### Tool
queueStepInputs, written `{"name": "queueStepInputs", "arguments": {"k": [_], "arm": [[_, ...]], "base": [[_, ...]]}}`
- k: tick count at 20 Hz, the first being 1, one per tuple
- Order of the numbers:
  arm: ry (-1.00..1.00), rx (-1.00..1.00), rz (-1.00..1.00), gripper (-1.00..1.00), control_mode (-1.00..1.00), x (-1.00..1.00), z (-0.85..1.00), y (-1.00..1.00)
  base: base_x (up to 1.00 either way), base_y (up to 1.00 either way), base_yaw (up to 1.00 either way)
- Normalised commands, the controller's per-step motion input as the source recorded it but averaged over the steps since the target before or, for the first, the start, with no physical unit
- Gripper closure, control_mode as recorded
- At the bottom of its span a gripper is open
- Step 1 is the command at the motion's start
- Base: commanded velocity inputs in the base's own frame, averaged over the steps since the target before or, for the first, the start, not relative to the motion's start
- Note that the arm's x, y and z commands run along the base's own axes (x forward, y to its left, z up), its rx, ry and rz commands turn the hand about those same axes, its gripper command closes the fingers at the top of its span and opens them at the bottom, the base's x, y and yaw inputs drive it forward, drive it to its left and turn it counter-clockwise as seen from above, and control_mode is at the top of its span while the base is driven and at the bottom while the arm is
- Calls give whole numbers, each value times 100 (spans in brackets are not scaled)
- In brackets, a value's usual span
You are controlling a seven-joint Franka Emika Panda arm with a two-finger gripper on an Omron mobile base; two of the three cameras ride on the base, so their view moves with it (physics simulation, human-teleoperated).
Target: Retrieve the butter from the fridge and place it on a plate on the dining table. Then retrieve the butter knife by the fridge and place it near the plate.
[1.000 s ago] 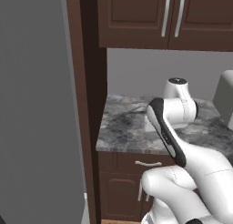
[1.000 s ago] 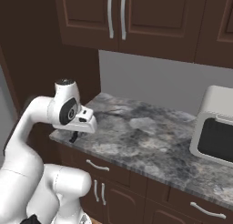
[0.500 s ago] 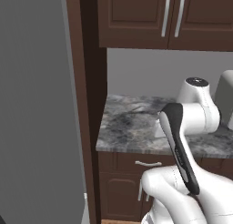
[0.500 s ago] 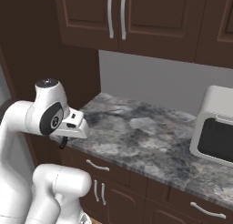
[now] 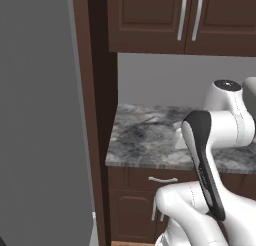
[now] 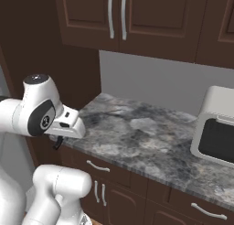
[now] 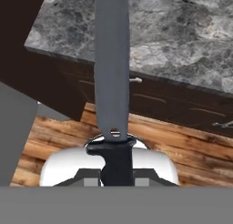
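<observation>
My gripper [image 7: 117, 173] is shut on the black handle of the butter knife [image 7: 112, 59]. In the hand view its long grey blade points away from the hand, over the counter's front edge and the wooden floor. In the right base view the gripper [image 6: 59, 141] hangs just in front of the counter's left corner, and the dark knife [image 6: 57, 144] shows below the hand. The fridge [image 5: 35, 120] is the light-grey slab at the left of the left base view, shut off from the counter by a dark brown panel.
A grey marbled counter [image 6: 137, 132] runs over dark brown drawers [image 6: 98, 167], with brown wall cabinets [image 6: 116, 13] above. A white microwave [image 6: 215, 128] stands at its right end. My own white arm [image 5: 205, 155] stands before the counter. Wooden floor [image 7: 191, 150] lies below.
The arm has drawn back from over the counter towards the base. The hand has moved back from the counter's front left corner with the knife still in its grip.
</observation>
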Motion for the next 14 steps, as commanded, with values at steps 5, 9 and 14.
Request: {"name": "queueStepInputs", "arguments": {"k": [5, 9, 14], "arm": [[1, 0, -6, 100, -100, -7, 6, -2], [0, 0, 0, 100, -100, 0, 0, 0], [0, 0, 0, 100, -100, -1, 0, 0]], "base": [[0, 0, 0], [0, 0, 0], [0, 0, 0]]}}
